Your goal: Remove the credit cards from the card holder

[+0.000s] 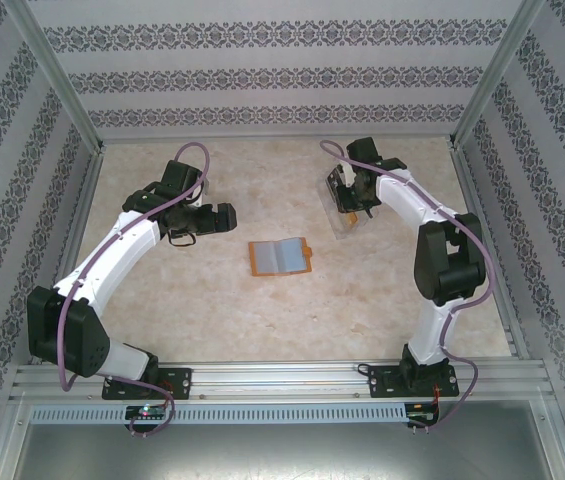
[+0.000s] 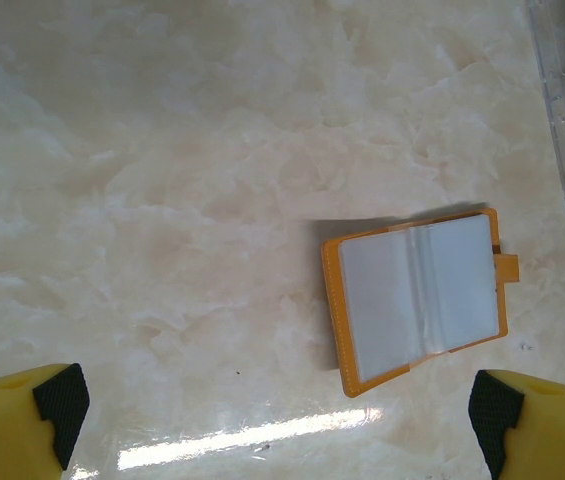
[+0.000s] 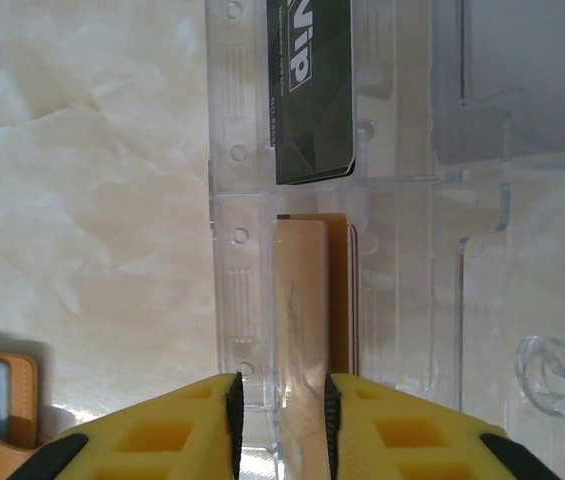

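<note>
1. The left arm rises from its base at the near left and slants far and rightward. It bends at the wrist so the left claw (image 1: 222, 218) points right, above bare tabletop (image 1: 162, 290) left of centre.
2. In the left wrist view the left claw (image 2: 282, 410) is wide open. Its yellow, black-padded fingers (image 2: 57, 400) sit at the two lower corners with nothing between them.
3. The card holder (image 1: 280, 256) lies open and flat at the middle of the tabletop, between the two arms and apart from both. Its greyish clear pockets (image 2: 417, 290) face up, and its tab is on the right side.
4. The right arm stands up from its near-right base, folds at the elbow and reaches far and left. The right claw (image 1: 347, 195) points down over the clear plastic tray (image 1: 345, 226).
5. The right claw (image 3: 282, 410) has its fingers narrowly parted, straddling a tan card (image 3: 302, 290) in a tray compartment. I cannot tell whether they pinch it.
6. A dark card (image 3: 312, 90) printed "VIP" lies in the next compartment beyond.
</note>
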Tool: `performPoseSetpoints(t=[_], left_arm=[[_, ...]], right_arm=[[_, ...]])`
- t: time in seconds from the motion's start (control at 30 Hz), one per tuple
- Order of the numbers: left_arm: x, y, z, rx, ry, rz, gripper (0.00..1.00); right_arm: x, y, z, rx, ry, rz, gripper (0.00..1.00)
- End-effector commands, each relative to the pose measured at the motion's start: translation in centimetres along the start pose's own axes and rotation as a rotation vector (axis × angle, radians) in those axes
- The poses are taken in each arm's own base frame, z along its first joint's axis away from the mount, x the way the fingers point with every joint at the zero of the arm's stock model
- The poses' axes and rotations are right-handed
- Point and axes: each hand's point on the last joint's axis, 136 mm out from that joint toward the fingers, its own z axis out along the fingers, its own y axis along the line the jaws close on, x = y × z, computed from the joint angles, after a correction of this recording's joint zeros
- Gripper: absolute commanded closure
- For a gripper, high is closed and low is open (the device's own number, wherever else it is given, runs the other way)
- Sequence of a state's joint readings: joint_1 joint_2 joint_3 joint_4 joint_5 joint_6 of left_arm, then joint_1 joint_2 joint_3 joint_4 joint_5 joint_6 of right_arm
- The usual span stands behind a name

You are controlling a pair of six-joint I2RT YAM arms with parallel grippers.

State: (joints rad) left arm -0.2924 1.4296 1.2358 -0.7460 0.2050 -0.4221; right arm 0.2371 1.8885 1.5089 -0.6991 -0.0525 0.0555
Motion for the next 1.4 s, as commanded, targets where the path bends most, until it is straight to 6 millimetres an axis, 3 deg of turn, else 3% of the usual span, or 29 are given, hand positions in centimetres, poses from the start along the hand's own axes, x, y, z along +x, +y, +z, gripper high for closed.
performPoseSetpoints(t=[0.0,0.13,0.27,0.5,0.67,0.8,1.0,1.17,1.37], left_arm=[[1.1,1.0,0.6,-0.025,0.039,-0.006,0.0],[1.2,0.2,1.2,0.027,0.04,-0.037,0.0],[1.5,-1.6,2.3,0.143,0.065,-0.09,0.0],[2.6,-3.5,4.4,0.249,0.134,-0.152,0.06],[3.9,-4.9,6.4,0.264,0.196,-0.168,0.15],[4.7,-6.4,8.2,0.287,0.235,-0.182,0.24],[5.7,-8.1,10.2,0.295,0.284,-0.172,0.38],[6.7,-8.1,12.2,0.274,0.327,-0.185,0.52],[7.7,-7.6,13.9,0.253,0.376,-0.2,0.57]], right_arm=[[-1.3,0.5,-4.0,-0.037,-0.081,0.043,0.68],[-1.0,1.9,-6.5,-0.067,-0.133,0.089,0.64],[0.9,5.2,-7.0,-0.125,-0.147,0.143,0.54],[5.3,12.0,-4.6,-0.221,-0.101,0.211,0.52],[8.4,14.5,-1.9,-0.232,-0.029,0.247,0.52],[10.2,15.2,0.3,-0.226,0.031,0.27,0.54],[11.0,15.1,2.4,-0.204,0.069,0.277,0.59],[11.4,15.0,3.6,-0.183,0.099,0.269,0.61],[11.8,14.8,4.3,-0.164,0.115,0.262,0.59]])
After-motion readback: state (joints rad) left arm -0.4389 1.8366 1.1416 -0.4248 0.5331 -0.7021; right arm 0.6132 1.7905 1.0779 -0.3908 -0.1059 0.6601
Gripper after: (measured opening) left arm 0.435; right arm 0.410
